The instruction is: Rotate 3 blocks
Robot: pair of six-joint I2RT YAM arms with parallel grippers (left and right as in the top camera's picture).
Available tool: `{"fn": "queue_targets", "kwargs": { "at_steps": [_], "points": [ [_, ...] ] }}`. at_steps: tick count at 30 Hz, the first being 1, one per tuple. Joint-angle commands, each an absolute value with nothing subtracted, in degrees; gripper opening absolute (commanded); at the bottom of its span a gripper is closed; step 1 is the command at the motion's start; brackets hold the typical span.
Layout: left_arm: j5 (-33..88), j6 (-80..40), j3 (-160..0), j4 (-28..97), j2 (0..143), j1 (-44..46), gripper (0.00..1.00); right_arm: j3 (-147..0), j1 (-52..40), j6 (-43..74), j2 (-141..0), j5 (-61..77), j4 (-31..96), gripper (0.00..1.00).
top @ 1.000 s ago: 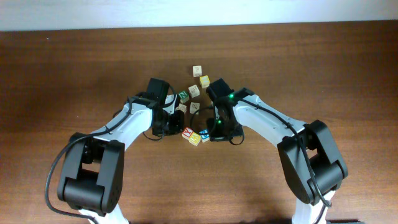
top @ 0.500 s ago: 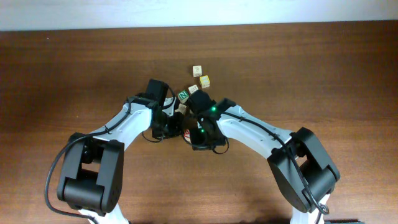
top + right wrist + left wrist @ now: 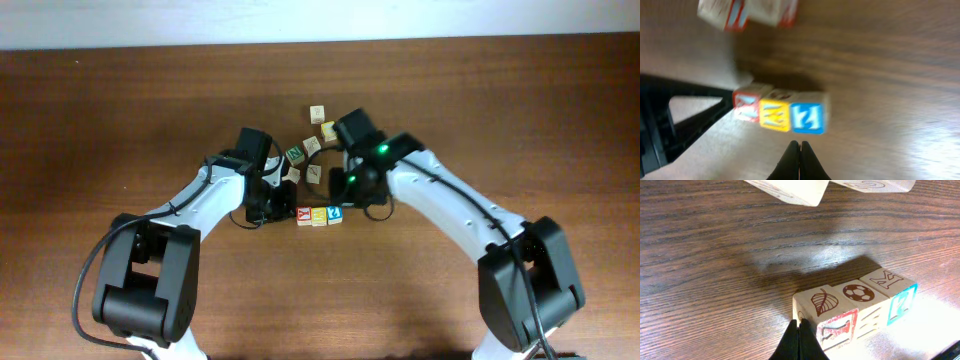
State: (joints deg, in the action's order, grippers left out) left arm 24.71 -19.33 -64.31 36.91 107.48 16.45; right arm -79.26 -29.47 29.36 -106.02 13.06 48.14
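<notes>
Dark wood table (image 3: 120,120), grain running sideways. At centre, three blocks (image 3: 319,215) touching in a row, showing red, yellow and blue faces. Left gripper (image 3: 799,336) clenched, empty, just beside the red end. Right gripper (image 3: 800,157) clenched too, seemingly empty in a blurred view, near the row. Loose blocks (image 3: 317,113) scattered behind.

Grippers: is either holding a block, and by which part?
Nothing is held: left gripper and right gripper are shut and empty, near the row of three blocks.
</notes>
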Motion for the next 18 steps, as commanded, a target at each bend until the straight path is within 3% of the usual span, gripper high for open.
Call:
{"fn": "queue_targets", "kwargs": {
  "at_steps": [1,8,15,18],
  "points": [
    [25.74,-19.68,-63.72,36.29,108.01,16.62,0.00,-79.20,-25.39,22.44,-107.33,13.26,48.03,0.04],
    [24.01,-21.41,-63.72,35.57,108.01,19.51,0.00,-71.64,-25.32,26.28,-111.33,16.27,39.40,0.04],
    [24.01,-21.39,-63.72,35.46,108.01,19.51,0.00,-70.35,-25.19,28.18,-111.46,16.43,39.70,0.04],
    [24.01,-21.37,-63.72,35.46,108.01,19.51,0.00,-65.43,-18.20,27.75,-111.46,27.49,34.20,0.04]
  ]
}}
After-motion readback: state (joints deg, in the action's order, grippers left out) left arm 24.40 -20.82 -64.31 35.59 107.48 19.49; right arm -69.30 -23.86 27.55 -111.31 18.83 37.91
